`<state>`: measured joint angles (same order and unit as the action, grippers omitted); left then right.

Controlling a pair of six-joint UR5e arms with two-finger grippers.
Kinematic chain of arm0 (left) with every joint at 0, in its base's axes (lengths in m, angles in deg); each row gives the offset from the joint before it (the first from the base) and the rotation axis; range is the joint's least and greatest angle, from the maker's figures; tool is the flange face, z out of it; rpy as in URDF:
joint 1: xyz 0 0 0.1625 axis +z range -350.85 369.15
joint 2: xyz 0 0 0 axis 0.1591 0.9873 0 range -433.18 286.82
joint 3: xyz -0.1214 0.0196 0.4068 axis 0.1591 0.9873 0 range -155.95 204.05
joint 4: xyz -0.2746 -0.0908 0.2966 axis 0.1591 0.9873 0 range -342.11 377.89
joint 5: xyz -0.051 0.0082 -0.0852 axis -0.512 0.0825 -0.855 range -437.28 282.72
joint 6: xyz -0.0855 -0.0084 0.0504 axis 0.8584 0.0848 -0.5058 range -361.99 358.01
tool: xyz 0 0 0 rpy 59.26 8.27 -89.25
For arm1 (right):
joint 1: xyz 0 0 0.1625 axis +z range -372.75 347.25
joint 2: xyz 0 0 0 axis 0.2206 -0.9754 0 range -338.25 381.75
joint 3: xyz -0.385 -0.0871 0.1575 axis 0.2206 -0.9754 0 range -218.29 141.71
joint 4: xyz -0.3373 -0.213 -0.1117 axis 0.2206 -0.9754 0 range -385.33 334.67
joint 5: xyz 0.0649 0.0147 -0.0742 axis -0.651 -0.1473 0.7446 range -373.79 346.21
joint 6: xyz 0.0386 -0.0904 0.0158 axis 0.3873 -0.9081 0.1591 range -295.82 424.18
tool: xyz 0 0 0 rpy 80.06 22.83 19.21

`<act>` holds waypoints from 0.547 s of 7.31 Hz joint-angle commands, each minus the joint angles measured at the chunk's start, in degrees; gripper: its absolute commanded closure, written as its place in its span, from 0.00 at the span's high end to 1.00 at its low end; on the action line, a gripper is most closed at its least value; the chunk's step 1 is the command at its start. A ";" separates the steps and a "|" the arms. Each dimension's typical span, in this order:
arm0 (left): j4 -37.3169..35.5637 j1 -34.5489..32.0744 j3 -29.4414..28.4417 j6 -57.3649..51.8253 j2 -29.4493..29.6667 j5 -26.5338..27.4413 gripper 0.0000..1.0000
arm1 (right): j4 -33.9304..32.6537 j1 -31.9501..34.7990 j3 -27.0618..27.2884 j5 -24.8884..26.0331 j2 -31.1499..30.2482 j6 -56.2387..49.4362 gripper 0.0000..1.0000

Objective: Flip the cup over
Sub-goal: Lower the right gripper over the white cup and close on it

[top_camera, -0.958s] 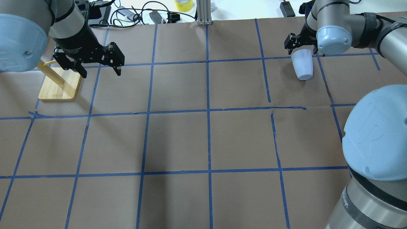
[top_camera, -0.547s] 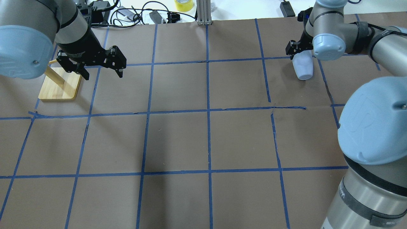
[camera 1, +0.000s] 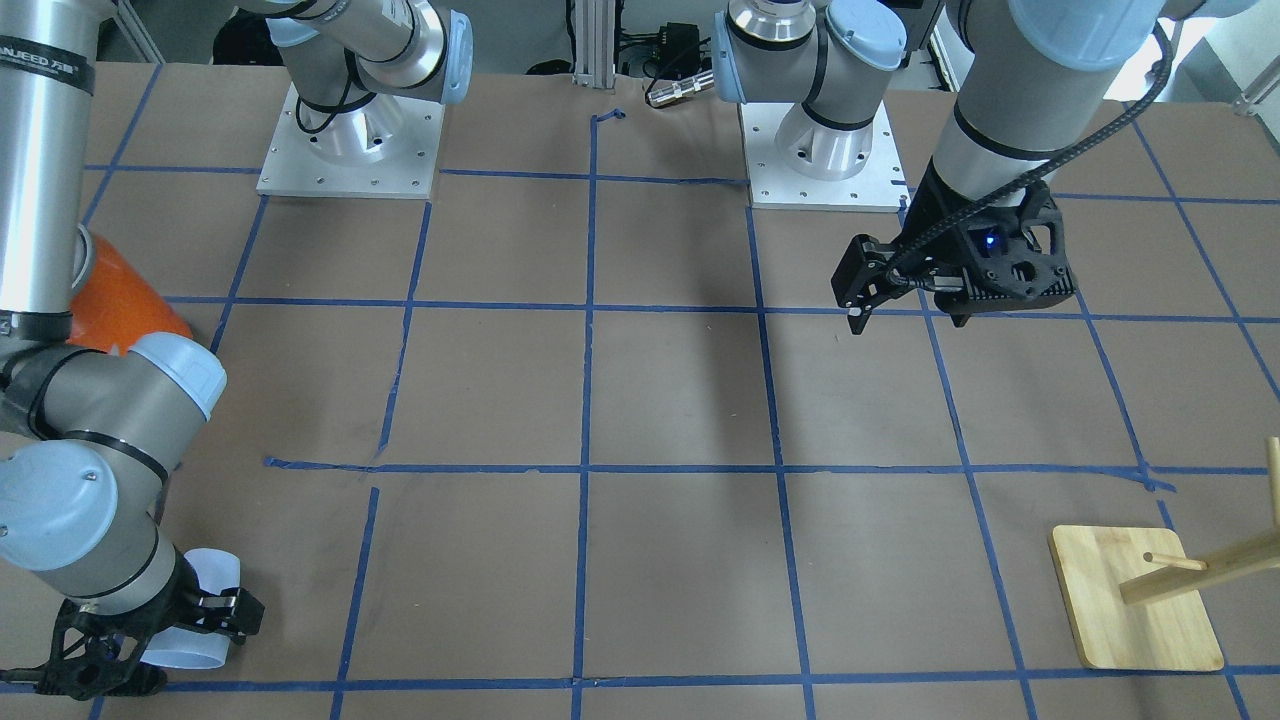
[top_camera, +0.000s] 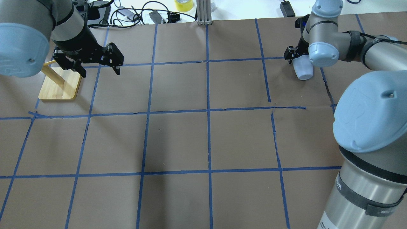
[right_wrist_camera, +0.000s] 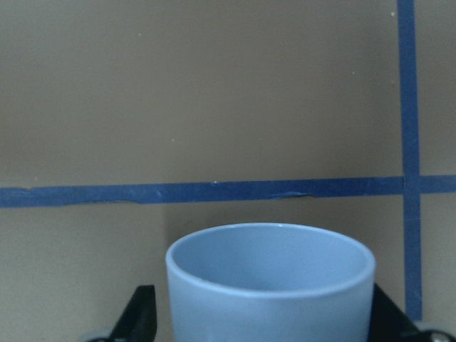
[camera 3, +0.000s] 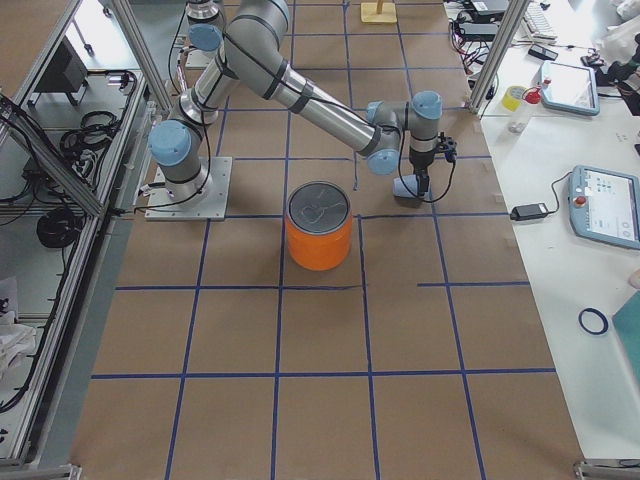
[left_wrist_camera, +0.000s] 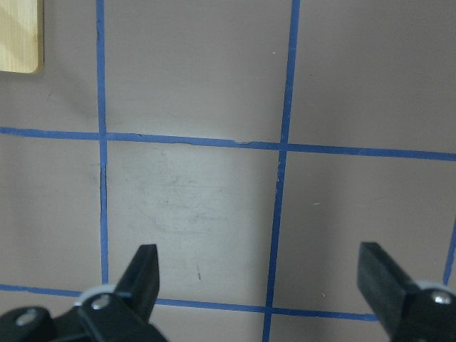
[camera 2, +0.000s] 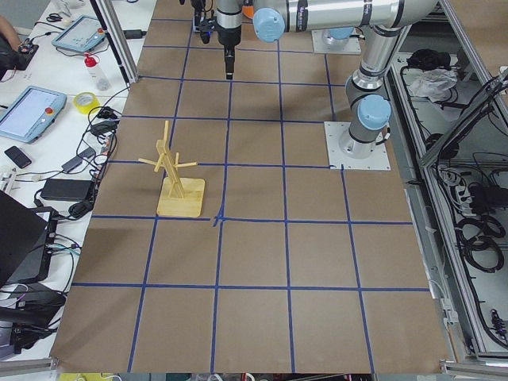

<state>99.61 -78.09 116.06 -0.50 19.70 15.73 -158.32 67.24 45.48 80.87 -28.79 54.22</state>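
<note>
The pale blue cup [top_camera: 304,72] appears to lie on its side at the table's far right, mouth pointing away from the robot. It also shows in the front view [camera 1: 185,655] and the right side view [camera 3: 405,187]. My right gripper [top_camera: 300,62] is over it with a finger on each side. In the right wrist view the cup [right_wrist_camera: 271,285] fills the space between the fingers of the right gripper [right_wrist_camera: 263,313], with a thin gap on the left. The jaws stand wide apart. My left gripper [top_camera: 100,71] is open and empty above bare table, as the left wrist view [left_wrist_camera: 256,249] shows.
A wooden peg rack [top_camera: 60,84] stands at the far left, just beside the left gripper. A large orange can [camera 3: 320,225] stands nearer the robot than the cup, behind the right arm in the front view [camera 1: 120,305]. Cables and tape lie beyond the far edge.
The right wrist has swung in over the cup and now covers its far end. The cup itself has stayed in place. The left gripper has only shifted slightly.
</note>
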 commanded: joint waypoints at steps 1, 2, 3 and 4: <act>0.02 0.06 0.02 0.09 0.01 -0.46 1.00 | 0.70 -0.01 -0.18 -1.05 -0.51 -0.05 0.23; -0.15 0.06 0.11 0.09 0.10 -0.46 1.00 | 2.19 0.26 -0.27 -3.32 -2.96 -0.14 0.03; -0.24 0.06 -0.07 0.09 0.02 -0.46 1.00 | 7.16 0.95 -0.70 -5.69 -7.51 -0.23 0.05; -0.16 0.06 -0.07 0.00 0.02 -0.37 1.00 | 8.52 3.40 -0.71 -12.32 -10.86 -1.19 0.04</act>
<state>99.44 -78.04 116.04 -0.44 19.73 15.32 -152.77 68.49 44.95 74.72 -35.16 53.80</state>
